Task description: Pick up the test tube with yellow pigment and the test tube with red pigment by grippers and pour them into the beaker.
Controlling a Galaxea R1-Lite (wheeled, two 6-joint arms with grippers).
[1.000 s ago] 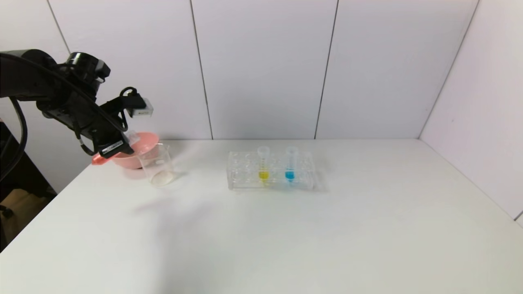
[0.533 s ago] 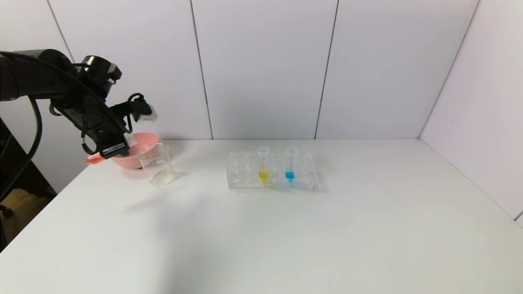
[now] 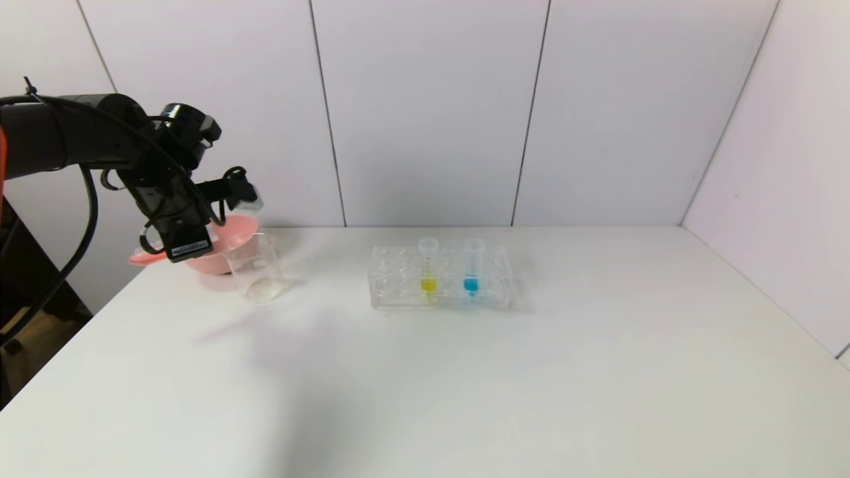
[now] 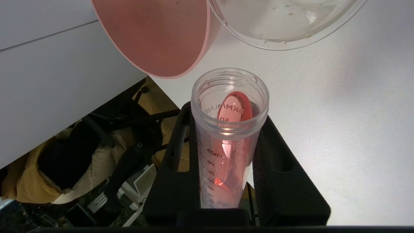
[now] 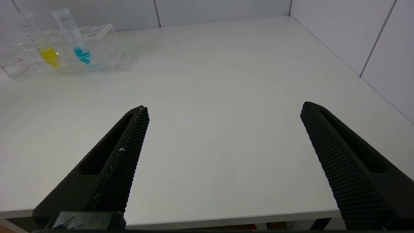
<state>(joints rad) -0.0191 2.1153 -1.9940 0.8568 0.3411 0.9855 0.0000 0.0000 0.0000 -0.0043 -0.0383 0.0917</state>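
My left gripper (image 3: pixel 198 241) is shut on the test tube with red pigment (image 3: pixel 143 257), held nearly level at the far left above the table edge. Its red tip points left and its open mouth points toward the beaker (image 3: pixel 255 269). In the left wrist view the tube (image 4: pixel 226 161) sits between the black jaws of my left gripper (image 4: pixel 228 113), with red liquid lying along its wall and the beaker's rim (image 4: pixel 284 35) just beyond its mouth. The test tube with yellow pigment (image 3: pixel 428 269) stands in the clear rack (image 3: pixel 398 289). My right gripper (image 5: pixel 224 108) is open and empty, above the table's near edge.
A pink bowl (image 3: pixel 229 234) stands right behind the beaker, touching or nearly touching it; it also shows in the left wrist view (image 4: pixel 155 32). A blue-liquid tube (image 3: pixel 471 269) stands in the rack beside the yellow one. Walls close the back and right sides.
My left arm has shifted slightly and turned the wrist. The red tube has tipped flatter, its tip moving left and its mouth nearing the beaker.
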